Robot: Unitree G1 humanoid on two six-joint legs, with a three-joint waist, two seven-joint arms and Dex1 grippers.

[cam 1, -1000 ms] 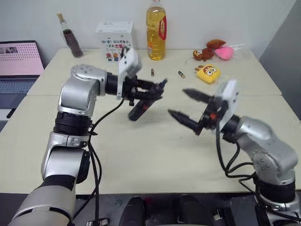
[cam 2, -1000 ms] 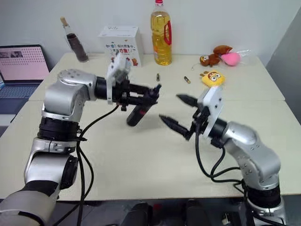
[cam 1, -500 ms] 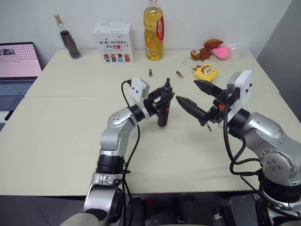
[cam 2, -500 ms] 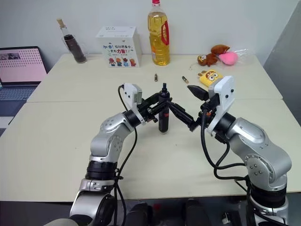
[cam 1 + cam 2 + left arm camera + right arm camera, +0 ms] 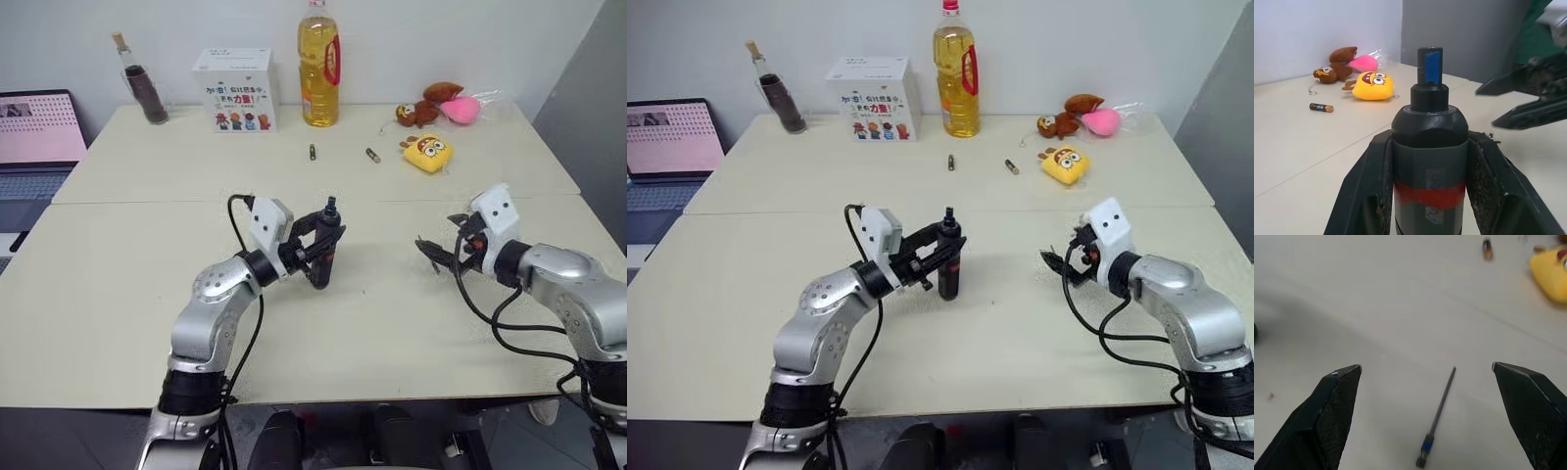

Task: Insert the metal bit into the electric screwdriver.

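Black fingers of the left tool (image 5: pixel 318 245) clamp the electric screwdriver (image 5: pixel 324 247) upright, base clear of the tabletop (image 5: pixel 392 323), chuck up and empty. Spread wide, the right tool (image 5: pixel 1437 401) hovers over the metal bit (image 5: pixel 1437 418) lying flat between its fingers; picking up and inserting remain.

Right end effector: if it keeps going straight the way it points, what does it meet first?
Most likely the metal bit, lying on the table between the open right end effector fingers; depth is uncertain.

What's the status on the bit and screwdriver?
Left hand shut on electric screwdriver, upright. Right hand open above metal bit, flat on table. Nothing in the way.
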